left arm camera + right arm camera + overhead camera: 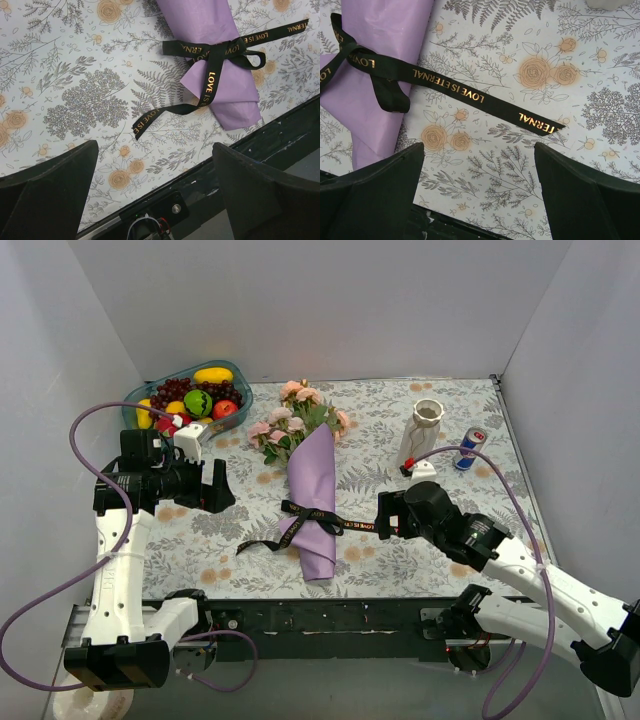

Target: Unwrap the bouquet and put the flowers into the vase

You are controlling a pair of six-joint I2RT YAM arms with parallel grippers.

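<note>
The bouquet [312, 478] lies in the middle of the table, its lilac paper [210, 25] tied with a black ribbon [312, 514] lettered in gold. Pink and peach flowers [292, 422] stick out of its far end. The white vase [423, 428] stands upright at the back right. My left gripper [214, 486] hovers open to the left of the bouquet, with one ribbon tail [150, 118] ahead of its fingers. On the other side my right gripper [384, 516] is open, and the other ribbon tail [540, 123] lies just beyond its fingertips [542, 155]. Neither gripper holds anything.
A blue bowl of fruit [190, 398] sits at the back left. A red-and-blue can [468, 448] stands right of the vase. White walls enclose the table on three sides. The black front edge [210, 180] of the table runs just below the bouquet's wrapped end.
</note>
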